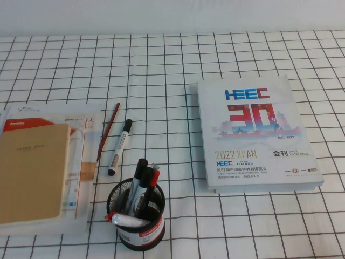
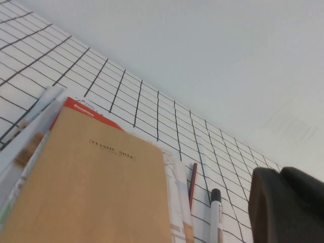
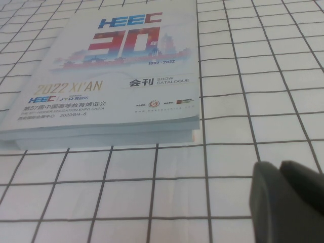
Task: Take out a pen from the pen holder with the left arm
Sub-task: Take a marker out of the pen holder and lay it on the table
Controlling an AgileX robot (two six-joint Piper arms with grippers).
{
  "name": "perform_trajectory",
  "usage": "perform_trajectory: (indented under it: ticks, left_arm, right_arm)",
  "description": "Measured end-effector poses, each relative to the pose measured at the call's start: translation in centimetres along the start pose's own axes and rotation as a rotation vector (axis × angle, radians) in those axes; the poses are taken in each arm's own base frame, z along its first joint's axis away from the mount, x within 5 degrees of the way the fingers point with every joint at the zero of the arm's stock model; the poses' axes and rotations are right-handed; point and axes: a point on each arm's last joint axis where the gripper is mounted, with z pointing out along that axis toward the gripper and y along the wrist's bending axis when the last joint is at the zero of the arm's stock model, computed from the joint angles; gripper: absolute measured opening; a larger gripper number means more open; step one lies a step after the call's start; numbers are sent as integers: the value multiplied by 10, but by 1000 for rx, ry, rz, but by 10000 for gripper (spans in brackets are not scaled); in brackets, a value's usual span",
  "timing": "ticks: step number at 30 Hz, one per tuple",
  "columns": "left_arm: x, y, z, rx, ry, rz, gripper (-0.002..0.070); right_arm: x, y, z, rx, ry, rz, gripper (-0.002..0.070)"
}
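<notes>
A black mesh pen holder (image 1: 136,216) stands near the table's front edge with several pens (image 1: 141,186) upright in it and a white marker leaning at its rim. Neither arm shows in the high view. In the left wrist view my left gripper (image 2: 281,174) is shut with nothing between its fingers; it hovers over the table's left side by the brown notebook (image 2: 96,192), and the holder is out of that view. My right gripper (image 3: 280,166) is also shut and empty, low over the tablecloth in front of the catalogue (image 3: 111,76).
A white marker with a black cap (image 1: 119,147) and a red pencil (image 1: 108,131) lie on the cloth behind the holder. The brown notebook (image 1: 32,172) rests on papers at the left. The HEEC catalogue (image 1: 256,132) lies at the right.
</notes>
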Motion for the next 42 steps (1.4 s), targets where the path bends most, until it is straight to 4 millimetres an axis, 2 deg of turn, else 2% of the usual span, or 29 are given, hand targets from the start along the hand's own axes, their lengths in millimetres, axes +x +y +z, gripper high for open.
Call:
perform_trajectory:
  ticks: [8,12,17,23,27,33,42]
  left_arm:
    - [-3,-1,0,11,-28,-27,-3]
    - [-3,-3,-1,5,5,30,-3]
    - [-31,-23,-7,17,62,154,-3]
    - [-62,-49,-2,14,272,291,-3]
    - [-71,-61,9,48,428,353,-3]
    - [-76,-73,38,129,562,415,-3]
    - [-65,-84,83,335,629,446,-3]
  right_arm:
    - [0,0,0,0,0,0,-15]
    - [0,0,0,0,0,0,-15]
    - [0,0,0,0,0,0,-15]
    - [0,0,0,0,0,0,-15]
    - [0,0,0,0,0,0,-15]
    - [0,0,0,0,0,0,-15]
    - [0,0,0,0,0,0,-15]
